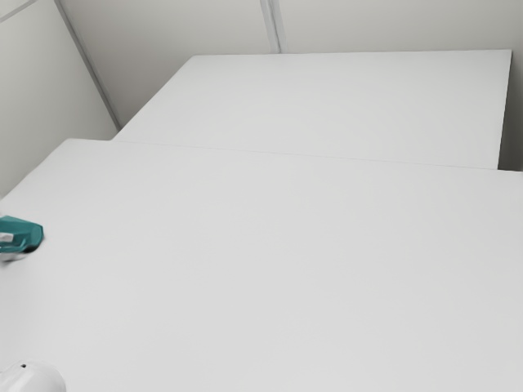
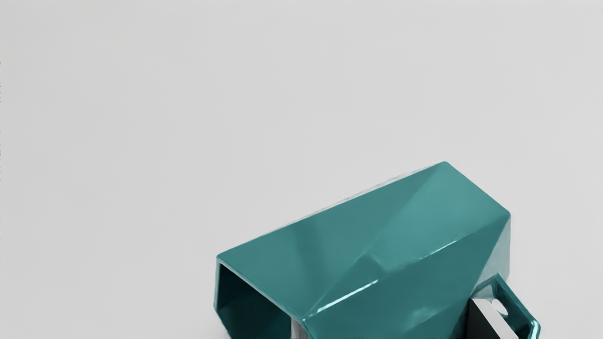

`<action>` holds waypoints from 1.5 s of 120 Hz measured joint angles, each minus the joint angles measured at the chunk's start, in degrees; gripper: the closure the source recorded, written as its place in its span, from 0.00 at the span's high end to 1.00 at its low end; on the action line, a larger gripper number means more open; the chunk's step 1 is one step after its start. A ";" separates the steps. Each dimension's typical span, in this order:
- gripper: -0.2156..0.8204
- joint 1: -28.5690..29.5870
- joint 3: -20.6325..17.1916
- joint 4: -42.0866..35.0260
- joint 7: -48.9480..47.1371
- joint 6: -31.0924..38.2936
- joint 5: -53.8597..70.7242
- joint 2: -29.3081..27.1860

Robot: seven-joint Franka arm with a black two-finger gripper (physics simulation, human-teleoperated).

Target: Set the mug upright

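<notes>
One white, rounded shape [image 1: 33,380] sits at the near corner on the exterior view's left, marked by one small dark spot; I can't identify it. Two pale flat surfaces show out there: the near tabletop [image 1: 245,269] and a second white surface [image 1: 343,106] beyond it. I count one mug [image 2: 377,235], teal and faceted, tipped on its side over the tabletop at the exterior view's left edge. It has one mouth [image 2: 254,301] and one handle [image 2: 523,301]. My one gripper [image 2: 395,329] is right at it, part reaching in by the handle; whether it's open or clamped, I cannot tell.
</notes>
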 joint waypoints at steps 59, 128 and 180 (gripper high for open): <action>0.11 -0.58 -1.83 0.74 -0.04 0.42 1.90 -0.71; 0.03 -10.26 3.47 -3.66 -5.00 1.21 4.46 -11.17; 0.03 -54.59 24.84 -22.17 -25.68 0.76 11.68 -35.67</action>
